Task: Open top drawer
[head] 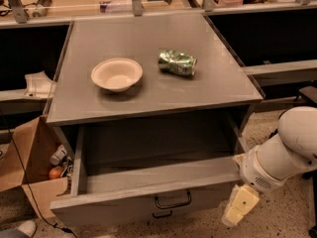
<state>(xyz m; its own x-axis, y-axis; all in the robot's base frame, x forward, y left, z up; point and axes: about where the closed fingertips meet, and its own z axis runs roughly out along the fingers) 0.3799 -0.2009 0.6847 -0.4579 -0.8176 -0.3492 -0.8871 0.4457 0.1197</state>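
Observation:
The top drawer (pixel 143 205) is a grey metal drawer under the table top, and it stands pulled far out toward me. Its deep grey tray (pixel 153 155) shows nothing inside. A dark loop handle (pixel 173 201) sits in the middle of its front panel. My gripper (pixel 240 205), cream-coloured on a white arm (pixel 282 155), hangs just off the drawer's right front corner, beside the front panel and apart from the handle.
A beige bowl (pixel 117 74) and a crushed green can (pixel 177 63) lie on the grey table top (pixel 218 90). A cardboard box (pixel 29 162) with small items stands on the floor at the left. Another handle (pixel 162 214) shows below the top drawer's handle.

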